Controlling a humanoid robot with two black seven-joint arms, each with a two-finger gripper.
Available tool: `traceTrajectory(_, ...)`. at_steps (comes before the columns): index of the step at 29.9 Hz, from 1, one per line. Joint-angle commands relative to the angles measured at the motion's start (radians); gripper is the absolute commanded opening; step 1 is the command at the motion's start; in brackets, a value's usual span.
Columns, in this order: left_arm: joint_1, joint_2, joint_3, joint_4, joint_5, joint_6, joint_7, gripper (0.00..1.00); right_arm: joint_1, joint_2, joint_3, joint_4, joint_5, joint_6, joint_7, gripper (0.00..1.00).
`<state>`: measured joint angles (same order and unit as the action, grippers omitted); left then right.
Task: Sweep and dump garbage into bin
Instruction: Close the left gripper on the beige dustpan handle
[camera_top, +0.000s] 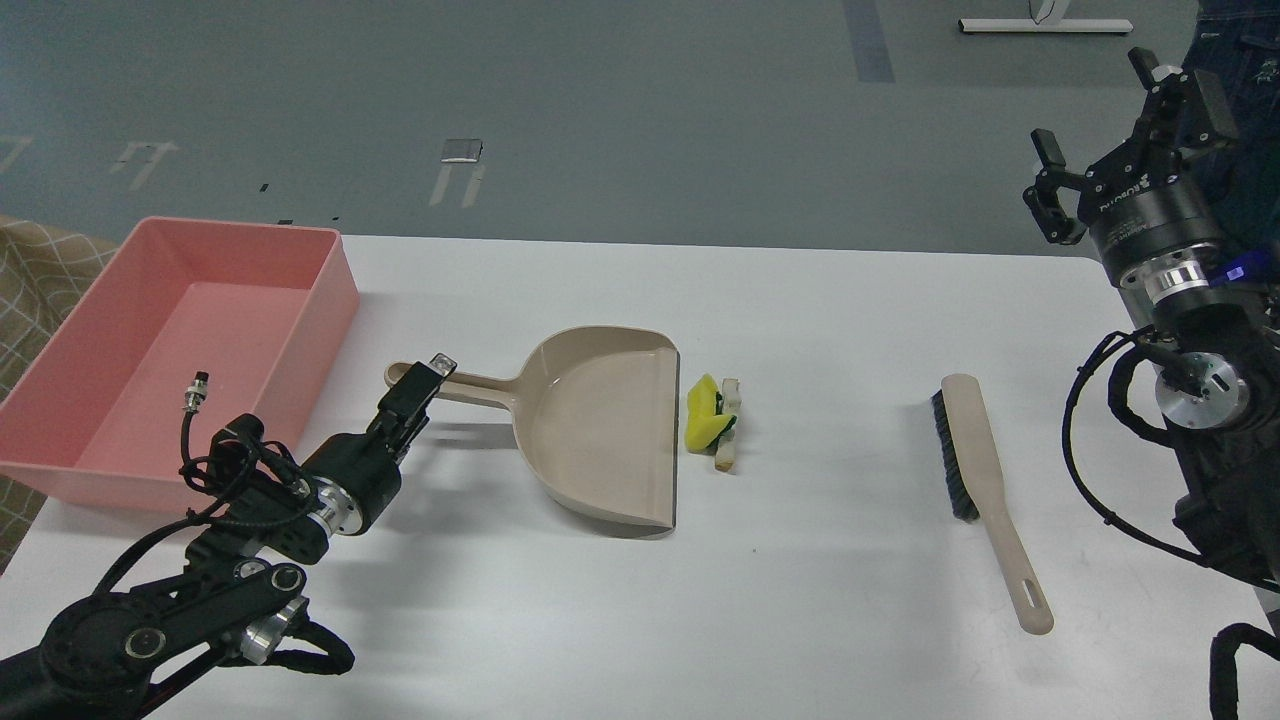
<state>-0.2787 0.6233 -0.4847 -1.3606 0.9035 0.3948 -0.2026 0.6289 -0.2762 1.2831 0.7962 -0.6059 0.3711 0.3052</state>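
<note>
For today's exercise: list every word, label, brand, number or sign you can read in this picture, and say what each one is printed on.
White lettering on the black body of the right gripper: there, but too small and tilted to read reliably.
No readable text on the bin, dustpan, brush, the garbage, the left gripper or the table.

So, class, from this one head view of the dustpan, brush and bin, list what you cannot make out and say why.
- Left gripper: seen end-on over the dustpan handle; grip not discernible.
- Bread slice: partly hidden behind the yellow scrap.
- Pink bin: near wall hides the near strip of its floor.
- Brush: bristles seen only from the side.
- Right arm: cut off by the frame's right edge; its gripper is open.
</note>
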Motion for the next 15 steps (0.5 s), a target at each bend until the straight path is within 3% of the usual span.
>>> traceTrajectory(1, -0.017, -0.016, 0.0, 0.015, 0.0, 0.001, 0.002, 0.96, 0.0, 0.0, -0.001, 0.0, 0.0, 0.0, 0.0, 1.0)
traceTrajectory(10, -0.03, -0.028, 0.0, 0.04, 0.0, 0.001, 0.008, 0.91, 0.0, 0.0, -0.001, 0.0, 0.0, 0.0, 0.0, 1.0)
traceTrajectory(15, -0.033, -0.027, 0.002, 0.041, 0.0, -0.001, 0.026, 0.69, 0.0, 0.0, -0.001, 0.001, 0.0, 0.0, 0.0, 1.0)
